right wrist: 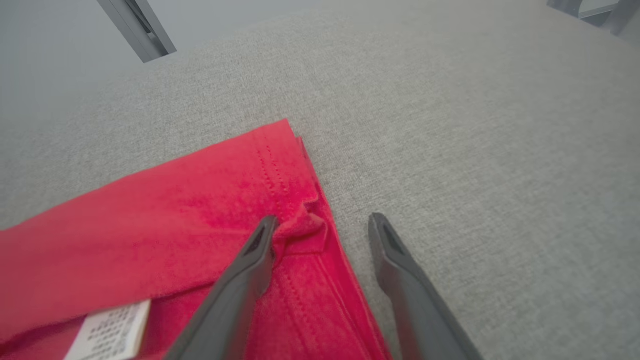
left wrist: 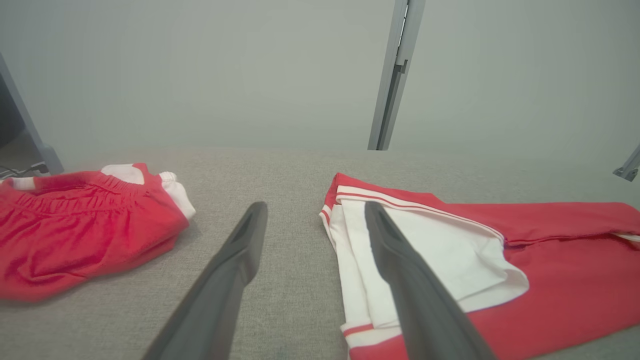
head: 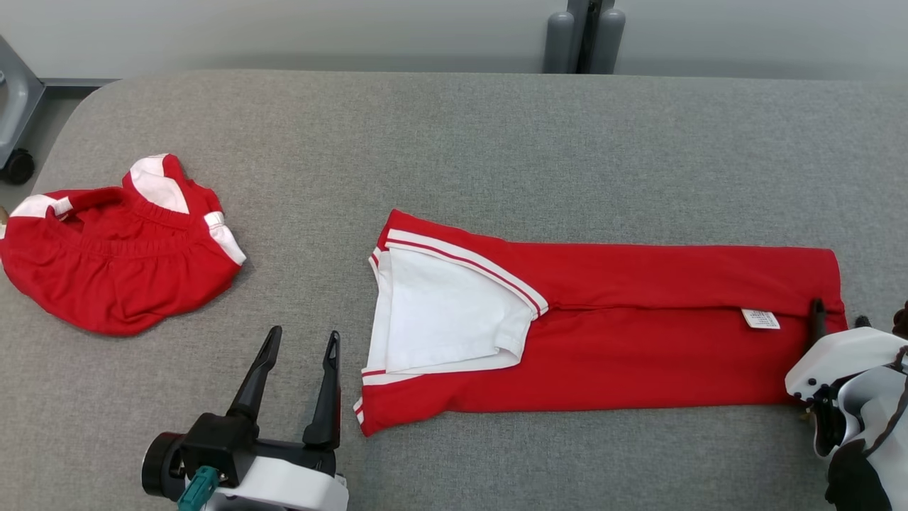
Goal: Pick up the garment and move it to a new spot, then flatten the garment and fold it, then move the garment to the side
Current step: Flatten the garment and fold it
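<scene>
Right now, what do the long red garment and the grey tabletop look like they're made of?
The garment looks like soft knit cotton or a blend, matte. The right wrist view shows a slightly fuzzy face and stitched hem rows, and it puckers limply. The tabletop seems covered in matte woven cloth with a fine heathered grain. What lies under it cannot be told.

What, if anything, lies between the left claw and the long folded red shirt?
Nothing visible: only bare grey table separates the open left gripper from the red shirt. The crumpled red garment lies on its other side.
</scene>
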You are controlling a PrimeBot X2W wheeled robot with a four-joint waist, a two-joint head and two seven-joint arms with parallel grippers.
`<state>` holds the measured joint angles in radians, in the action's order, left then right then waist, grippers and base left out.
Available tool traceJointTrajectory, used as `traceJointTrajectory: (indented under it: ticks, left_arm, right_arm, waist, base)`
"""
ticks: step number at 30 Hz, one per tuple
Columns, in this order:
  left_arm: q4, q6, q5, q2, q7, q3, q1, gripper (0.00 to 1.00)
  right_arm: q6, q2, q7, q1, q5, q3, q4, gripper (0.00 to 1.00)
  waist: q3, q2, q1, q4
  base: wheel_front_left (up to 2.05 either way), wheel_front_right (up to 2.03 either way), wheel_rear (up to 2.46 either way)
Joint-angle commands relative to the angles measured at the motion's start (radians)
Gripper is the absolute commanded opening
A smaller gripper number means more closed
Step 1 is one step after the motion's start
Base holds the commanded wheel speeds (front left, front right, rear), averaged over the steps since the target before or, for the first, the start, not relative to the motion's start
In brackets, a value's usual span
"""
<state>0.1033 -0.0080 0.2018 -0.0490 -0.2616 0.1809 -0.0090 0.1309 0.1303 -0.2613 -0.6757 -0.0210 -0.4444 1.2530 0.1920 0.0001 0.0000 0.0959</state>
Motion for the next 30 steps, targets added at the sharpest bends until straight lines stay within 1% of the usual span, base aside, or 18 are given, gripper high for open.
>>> traceJointTrajectory:
  ticks: [1, 2, 3, 4, 5, 11, 16, 20, 24, 29, 30]
  left_arm:
    - [0.000, -0.005, 0.005, -0.003, -0.004, -0.002, -0.018, 1.00]
    - [0.000, -0.006, 0.006, -0.003, -0.004, -0.003, -0.019, 1.00]
    - [-0.001, -0.007, 0.006, -0.003, -0.004, -0.004, -0.020, 1.00]
    - [-0.001, -0.007, 0.006, -0.003, -0.004, -0.006, -0.020, 1.00]
    - [-0.002, -0.008, 0.006, -0.003, -0.004, -0.007, -0.020, 1.00]
    - [-0.005, -0.004, 0.007, -0.003, -0.004, -0.011, -0.009, 1.00]
    - [-0.005, 0.001, 0.010, -0.003, -0.004, -0.007, -0.004, 1.00]
    - [-0.001, 0.006, 0.016, -0.003, -0.004, -0.008, 0.000, 1.00]
    - [0.001, 0.010, 0.023, -0.003, -0.004, -0.004, 0.004, 1.00]
    - [0.006, 0.016, 0.036, -0.004, -0.004, 0.003, 0.015, 1.00]
    - [0.006, 0.016, 0.036, -0.004, -0.004, 0.003, 0.015, 1.00]
  right_arm:
    - [0.000, 0.003, 0.005, -0.004, 0.007, -0.004, 0.011, 0.60]
    - [0.000, 0.005, 0.007, -0.003, 0.010, -0.005, 0.015, 0.43]
    - [0.000, 0.006, 0.009, -0.003, 0.010, -0.007, 0.017, 0.18]
    - [0.000, 0.004, 0.009, -0.003, 0.012, -0.007, 0.019, 0.02]
    - [0.000, 0.003, 0.008, -0.003, 0.013, -0.006, 0.022, 0.00]
    - [0.000, 0.012, 0.000, -0.017, 0.002, 0.009, 0.021, 0.00]
    - [0.000, 0.033, -0.006, -0.030, -0.012, 0.027, -0.011, 0.00]
    - [0.000, 0.037, -0.006, -0.034, -0.034, 0.053, -0.057, 0.00]
    - [0.000, 0.015, -0.006, -0.049, -0.097, 0.081, -0.094, 0.00]
    - [0.000, -0.027, -0.005, -0.050, -0.199, 0.189, -0.140, 0.00]
    - [0.000, -0.027, -0.005, -0.050, -0.199, 0.189, -0.140, 0.00]
  waist:
    - [0.000, -0.0001, 0.0000, 0.001]
    - [0.000, -0.0001, 0.0000, 0.002]
    - [0.000, -0.0001, 0.0000, 0.004]
    - [-0.001, -0.0001, 0.0000, 0.004]
    - [-0.002, -0.0001, 0.0000, 0.004]
    - [-0.007, -0.0001, 0.0000, -0.002]
    - [-0.014, -0.0001, 0.0000, -0.011]
    - [-0.022, -0.0001, 0.0000, -0.020]
    - [-0.034, -0.0001, 0.0000, -0.027]
    - [-0.057, -0.0001, 0.0000, -0.030]
    - [-0.057, -0.0001, 0.0000, -0.030]
  base:
    - [0.00, 0.00, 0.00]
    - [0.00, 0.00, 0.00]
    - [0.00, 0.00, 0.00]
    - [0.00, 0.00, 0.00]
    - [0.00, 0.00, 0.00]
    - [0.00, 0.00, 0.00]
    - [0.00, 0.00, 0.00]
    - [0.00, 0.00, 0.00]
    - [0.00, 0.00, 0.00]
    - [0.00, 0.00, 0.00]
    - [0.00, 0.00, 0.00]
